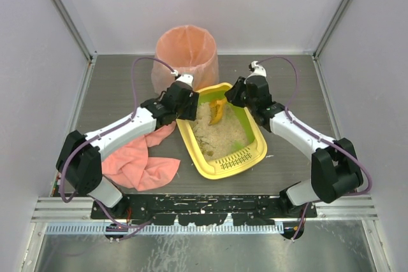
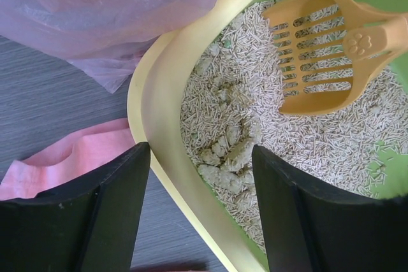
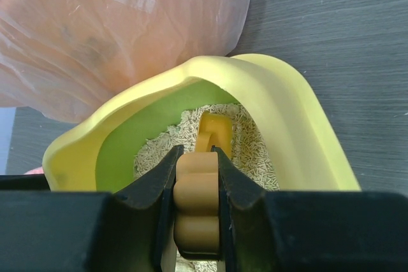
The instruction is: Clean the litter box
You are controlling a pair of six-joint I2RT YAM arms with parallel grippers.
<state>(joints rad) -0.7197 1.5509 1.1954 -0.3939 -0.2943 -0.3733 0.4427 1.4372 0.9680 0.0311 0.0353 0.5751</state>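
Note:
The yellow litter box (image 1: 189, 143) lies at the table's middle, green inside, with beige litter and a slotted grate at its near end. My left gripper (image 1: 185, 103) is open, its jaws astride the box's left rim (image 2: 159, 113) without touching it: one finger outside over the table, the other over the litter. Pale clumps (image 2: 223, 157) lie in the litter just inside that rim. My right gripper (image 3: 196, 151) is shut on the handle of the orange slotted scoop (image 3: 197, 202). The scoop's head (image 2: 319, 49) rests on the litter at the far end of the box (image 3: 287, 113).
A tall round bin with a pink liner (image 1: 186, 55) stands just behind the box, its bag (image 2: 95, 11) close to my left gripper. A pink cloth (image 1: 137, 160) lies crumpled on the table left of the box, under my left arm.

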